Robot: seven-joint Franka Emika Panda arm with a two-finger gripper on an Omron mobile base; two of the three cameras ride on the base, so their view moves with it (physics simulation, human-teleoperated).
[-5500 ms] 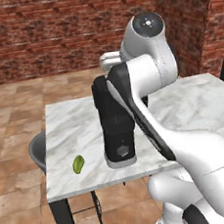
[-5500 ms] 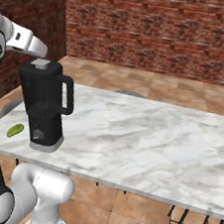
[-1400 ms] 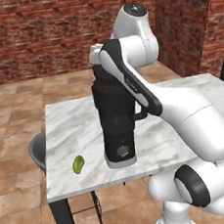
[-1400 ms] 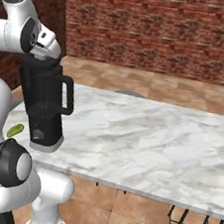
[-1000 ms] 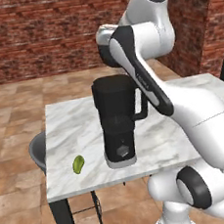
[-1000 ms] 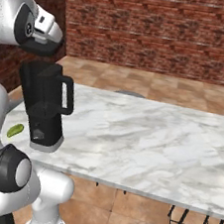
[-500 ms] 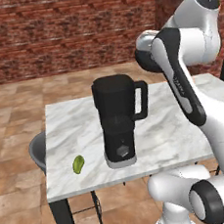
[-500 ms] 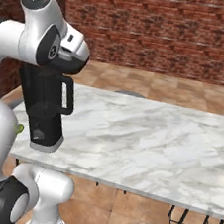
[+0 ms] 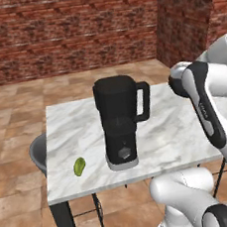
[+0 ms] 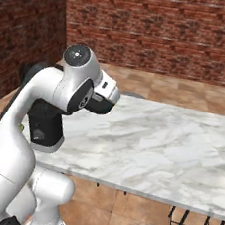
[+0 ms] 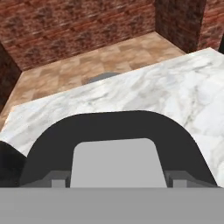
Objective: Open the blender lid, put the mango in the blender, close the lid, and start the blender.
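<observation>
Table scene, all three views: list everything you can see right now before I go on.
blender: one, black, standing on the table near its front edge, jar top uncovered
blender lid: one, black with light grey cap, in the gripper, above the table
mango: one, yellow-green, on the table left of the blender
table: one, white marble top, dark legs
round seats: two, grey, one at the table's left edge and one at its back edge
gripper: one, closed on the lid
arm: one, white with dark joints

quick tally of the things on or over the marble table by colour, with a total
black: 2, the blender and the blender lid with its grey cap
yellow-green: 1, the mango
total: 3
</observation>
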